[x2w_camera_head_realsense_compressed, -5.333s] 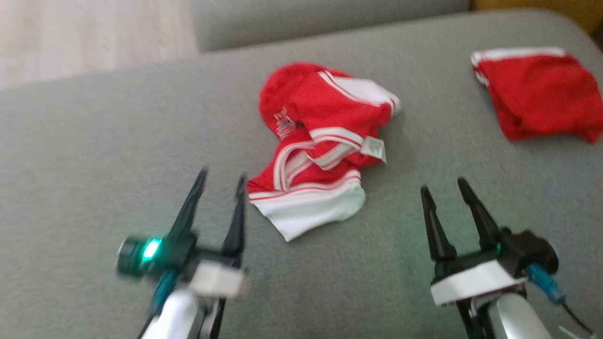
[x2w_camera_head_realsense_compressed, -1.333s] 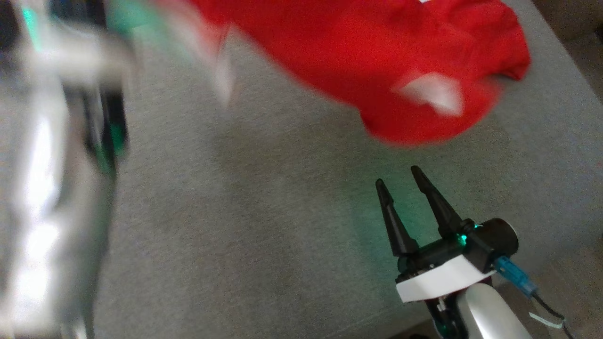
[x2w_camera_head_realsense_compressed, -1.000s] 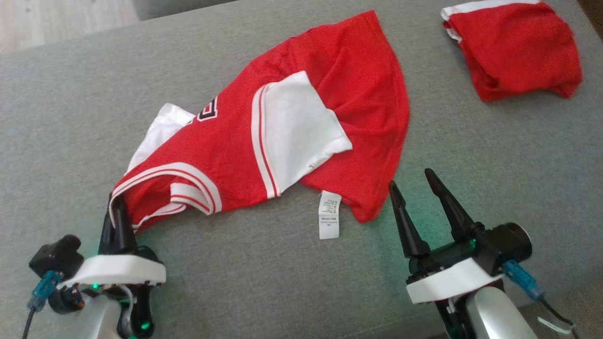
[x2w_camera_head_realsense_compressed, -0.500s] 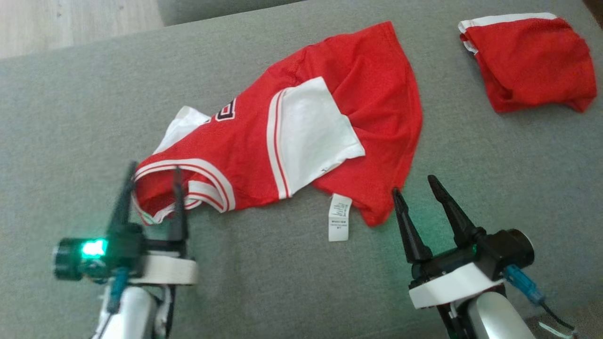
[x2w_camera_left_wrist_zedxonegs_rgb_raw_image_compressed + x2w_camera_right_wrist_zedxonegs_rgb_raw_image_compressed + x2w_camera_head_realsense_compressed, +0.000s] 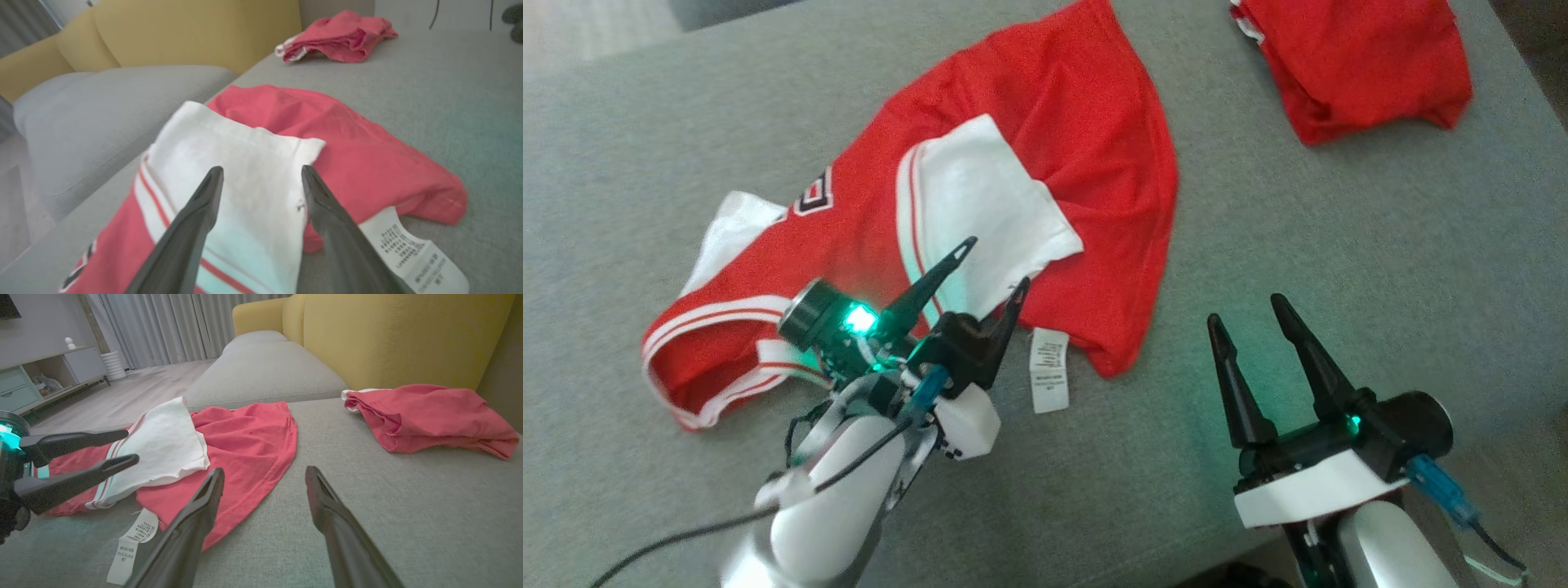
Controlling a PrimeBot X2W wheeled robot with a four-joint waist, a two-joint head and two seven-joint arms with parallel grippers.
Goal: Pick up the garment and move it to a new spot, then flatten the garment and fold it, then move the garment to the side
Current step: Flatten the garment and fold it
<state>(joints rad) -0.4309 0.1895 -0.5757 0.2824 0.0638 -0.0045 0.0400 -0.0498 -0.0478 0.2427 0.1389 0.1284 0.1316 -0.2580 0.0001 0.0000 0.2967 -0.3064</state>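
Observation:
The garment (image 5: 1045, 122), a red jersey with white trim and a white panel (image 5: 972, 196), lies crumpled and partly spread on the grey sofa seat (image 5: 1339, 245). Its white care label (image 5: 1049, 369) sticks out at the near hem. My left gripper (image 5: 995, 261) hovers open over the near edge of the white panel (image 5: 245, 163), holding nothing. In the left wrist view the left gripper (image 5: 261, 168) frames that panel, with red cloth (image 5: 347, 134) to its right. My right gripper (image 5: 1245, 309) stands open just right of the hem. In the right wrist view the right gripper (image 5: 264, 470) points at bare seat beside the garment (image 5: 245, 433).
A second red garment (image 5: 1356, 57) lies bunched at the seat's far right, also in the right wrist view (image 5: 429, 412). A yellow sofa back (image 5: 388, 335) rises behind it. Wooden floor (image 5: 122, 396) and a low cabinet (image 5: 41, 379) lie beyond the seat's left end.
My left gripper opened and let go of the neckline, then swung right over the white panel. The head camera shifted. The right gripper stayed put.

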